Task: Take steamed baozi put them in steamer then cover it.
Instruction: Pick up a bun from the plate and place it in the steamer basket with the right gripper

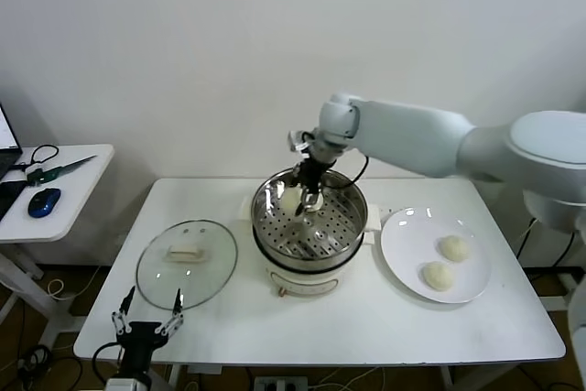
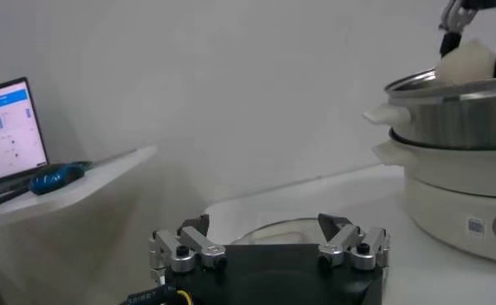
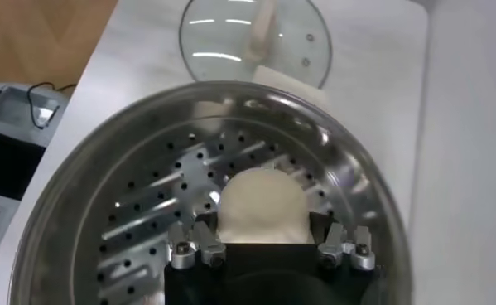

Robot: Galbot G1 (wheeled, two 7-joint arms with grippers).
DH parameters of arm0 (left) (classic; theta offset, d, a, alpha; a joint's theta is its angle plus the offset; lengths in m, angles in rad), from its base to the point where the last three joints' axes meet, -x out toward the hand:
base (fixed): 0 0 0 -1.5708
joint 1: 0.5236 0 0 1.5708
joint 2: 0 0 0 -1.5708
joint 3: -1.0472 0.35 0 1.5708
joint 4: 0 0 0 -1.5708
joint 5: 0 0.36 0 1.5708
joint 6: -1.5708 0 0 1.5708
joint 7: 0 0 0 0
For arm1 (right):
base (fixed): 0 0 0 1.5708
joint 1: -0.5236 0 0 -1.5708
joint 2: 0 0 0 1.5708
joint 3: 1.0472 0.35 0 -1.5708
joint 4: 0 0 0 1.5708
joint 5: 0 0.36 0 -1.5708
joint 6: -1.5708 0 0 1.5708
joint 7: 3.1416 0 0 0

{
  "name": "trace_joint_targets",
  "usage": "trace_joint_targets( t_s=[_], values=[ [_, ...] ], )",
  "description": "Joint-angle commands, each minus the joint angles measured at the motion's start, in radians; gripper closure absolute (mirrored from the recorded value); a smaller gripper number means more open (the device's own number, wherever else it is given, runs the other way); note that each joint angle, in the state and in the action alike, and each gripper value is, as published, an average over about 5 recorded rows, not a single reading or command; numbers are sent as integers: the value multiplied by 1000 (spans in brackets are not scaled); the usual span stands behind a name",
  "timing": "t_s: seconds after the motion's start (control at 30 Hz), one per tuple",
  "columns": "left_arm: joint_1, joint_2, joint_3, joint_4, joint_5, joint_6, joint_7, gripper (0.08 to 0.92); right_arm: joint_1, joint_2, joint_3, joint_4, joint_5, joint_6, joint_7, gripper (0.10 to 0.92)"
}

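The steel steamer [image 1: 341, 237] stands mid-table on its white base. My right gripper [image 1: 312, 200] is shut on a cream baozi [image 3: 260, 207] and holds it over the perforated tray [image 3: 156, 191], about level with the rim, a little behind and left of the pot's middle. The held baozi also shows in the left wrist view [image 2: 473, 60]. Two baozi [image 1: 453, 247] [image 1: 438, 275] lie on the white plate [image 1: 407, 244]. The glass cover [image 1: 187, 263] lies flat left of the steamer. My left gripper [image 1: 146, 314] is open and empty at the table's front edge.
The plate is right of the steamer, close to its side handle. A small side table [image 1: 64, 190] at far left holds a blue mouse [image 1: 44, 201] and a laptop [image 2: 12, 137]. The steamer's wall [image 2: 459, 116] rises to the right of my left gripper.
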Motion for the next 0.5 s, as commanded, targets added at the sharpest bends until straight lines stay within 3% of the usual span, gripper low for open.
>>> trace_joint_targets(
  t_s=[0.03, 0.23, 0.5],
  values=[
    [-5, -1, 1, 5, 2, 2, 2, 177, -51, 53, -13, -9, 0, -8, 13, 313],
    [-8, -3, 0, 1, 12, 2, 6, 177, -57, 48, -14, -9, -4, -6, 15, 311],
    [-9, -5, 1, 3, 15, 4, 4, 177, -45, 30, -5, 2, -20, -14, 33, 208]
  ],
)
